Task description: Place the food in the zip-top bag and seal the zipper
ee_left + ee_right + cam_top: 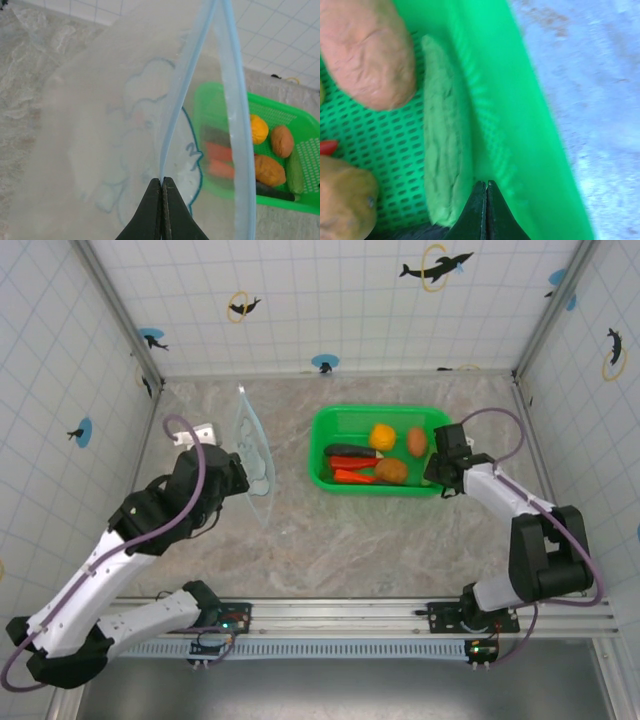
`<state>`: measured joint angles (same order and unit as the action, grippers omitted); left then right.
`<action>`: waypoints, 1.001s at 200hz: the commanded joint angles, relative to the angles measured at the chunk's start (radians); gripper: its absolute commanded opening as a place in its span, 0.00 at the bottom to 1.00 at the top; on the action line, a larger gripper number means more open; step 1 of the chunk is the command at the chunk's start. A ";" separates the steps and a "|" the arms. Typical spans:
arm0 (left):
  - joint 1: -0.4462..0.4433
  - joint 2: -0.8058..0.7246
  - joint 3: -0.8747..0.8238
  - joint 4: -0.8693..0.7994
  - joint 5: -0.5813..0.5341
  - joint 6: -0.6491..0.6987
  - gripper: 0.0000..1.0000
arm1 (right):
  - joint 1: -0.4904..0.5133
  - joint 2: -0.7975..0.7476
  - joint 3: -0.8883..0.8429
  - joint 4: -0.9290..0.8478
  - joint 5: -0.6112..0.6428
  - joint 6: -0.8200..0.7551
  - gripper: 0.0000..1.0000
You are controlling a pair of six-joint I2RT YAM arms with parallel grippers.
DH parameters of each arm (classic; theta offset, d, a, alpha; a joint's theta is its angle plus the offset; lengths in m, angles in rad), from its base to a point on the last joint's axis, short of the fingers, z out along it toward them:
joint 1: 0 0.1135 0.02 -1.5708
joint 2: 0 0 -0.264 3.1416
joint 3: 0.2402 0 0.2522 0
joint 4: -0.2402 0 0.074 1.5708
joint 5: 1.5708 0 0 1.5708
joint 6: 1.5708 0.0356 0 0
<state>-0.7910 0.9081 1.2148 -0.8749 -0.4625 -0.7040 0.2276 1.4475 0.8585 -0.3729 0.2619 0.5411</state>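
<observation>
Clear plastic w/ a pale blue elephant print: the zip-top bag (254, 455) is hanging upright at ctr-left of the top view, just left of the green basket (380, 408) and apart from it. The left gripper (161, 186) is pinching the bag's mouth edge, fingertips pressed together on the plastic. The zipper (175, 110) is running down from the top of the left wrist frame as two light-blue strips, spreading apart with only one reaching that pinch, so the mouth is gaping.

All the food is lying in the basket, upper ctr-right of the top view. The orange round piece (382, 436) and the tan piece (417, 442) are sitting along the far side. The dark long piece (350, 451) is lying at the left, w/ the carrots (352, 470) just below it and a brown potato-like piece (391, 471) touching their right end. The cucumber (442, 150) is lying along the basket's inner wall, beside the tan piece.

The right gripper (486, 187) is reaching into the basket's right end; its fingertips are closed against each other w/ nothing btwn them, just beside the cucumber at the foot of the wall.

Marble-look table (350, 550) is carrying the basket.
</observation>
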 commanded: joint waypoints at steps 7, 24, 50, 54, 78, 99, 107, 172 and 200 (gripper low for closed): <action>0.006 0.025 -0.041 0.057 0.093 0.003 0.00 | -0.056 -0.064 -0.050 -0.047 0.148 -0.015 0.00; 0.006 0.050 -0.066 0.075 0.126 -0.006 0.00 | -0.102 -0.104 -0.078 -0.025 0.168 -0.024 0.00; 0.006 0.072 -0.134 0.134 0.189 -0.021 0.00 | -0.160 -0.149 -0.106 0.002 0.195 -0.023 0.13; 0.006 0.077 -0.146 0.146 0.200 -0.022 0.00 | -0.168 -0.150 -0.104 0.004 0.188 -0.021 0.13; 0.007 0.120 -0.189 0.202 0.265 -0.017 0.00 | -0.153 -0.141 -0.068 0.032 -0.001 -0.063 0.12; 0.021 0.144 -0.230 0.283 0.340 -0.024 0.00 | -0.058 -0.117 -0.034 0.049 -0.121 -0.115 0.11; 0.035 0.150 -0.266 0.329 0.388 -0.030 0.00 | -0.023 -0.107 -0.026 0.059 -0.165 -0.131 0.01; 0.116 0.205 -0.342 0.475 0.517 -0.052 0.00 | 0.178 0.088 0.088 -0.160 -0.294 -0.184 0.00; 0.118 0.199 -0.341 0.470 0.505 -0.046 0.00 | 0.189 0.012 -0.001 -0.181 -0.306 -0.156 0.00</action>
<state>-0.6796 1.1137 0.8719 -0.4324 0.0261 -0.7494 0.4068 1.5211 0.9112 -0.4561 -0.0250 0.3740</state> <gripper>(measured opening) 0.054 0.051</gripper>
